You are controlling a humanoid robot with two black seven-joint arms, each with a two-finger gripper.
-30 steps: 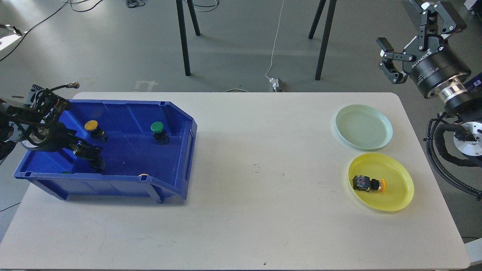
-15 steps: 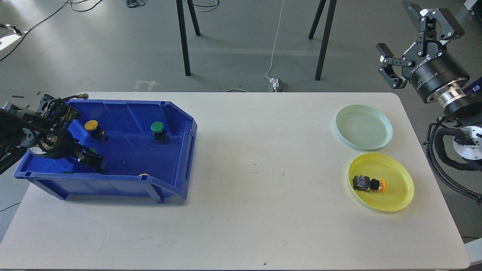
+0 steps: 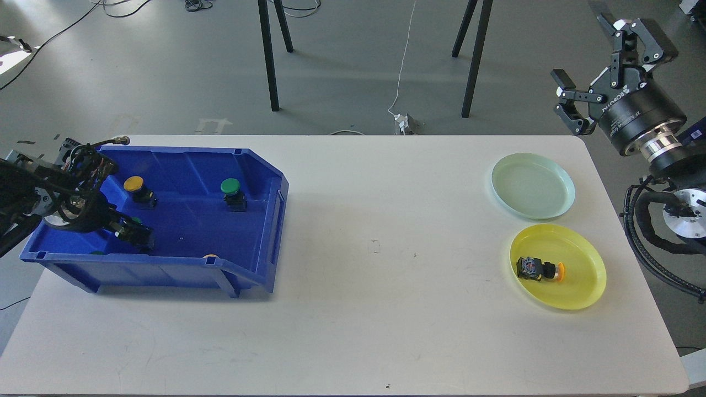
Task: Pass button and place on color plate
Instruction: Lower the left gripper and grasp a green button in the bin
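Note:
A blue bin [image 3: 265,220] at the table's left holds a yellow button [image 3: 134,184], a green button [image 3: 231,190] and two more buttons half hidden behind its front wall. My left gripper [image 3: 133,234] is down inside the bin's left part. Its dark fingers merge with a black shape, and a bit of green shows beside them. My right gripper [image 3: 601,66] is open and empty, raised beyond the table's far right corner. A yellow plate [image 3: 584,286] at the right holds an orange-capped button [image 3: 539,269] on its side. A pale green plate [image 3: 533,186] behind it is empty.
The white table [image 3: 358,275] is bare between the bin and the plates. Black stand legs [image 3: 268,55] and cables are on the floor behind the table. My right arm's cable loops [image 3: 645,231] hang beside the table's right edge.
My left gripper has moved a little lower and toward the bin's front, then held almost still. My right gripper has shifted slightly and stays open.

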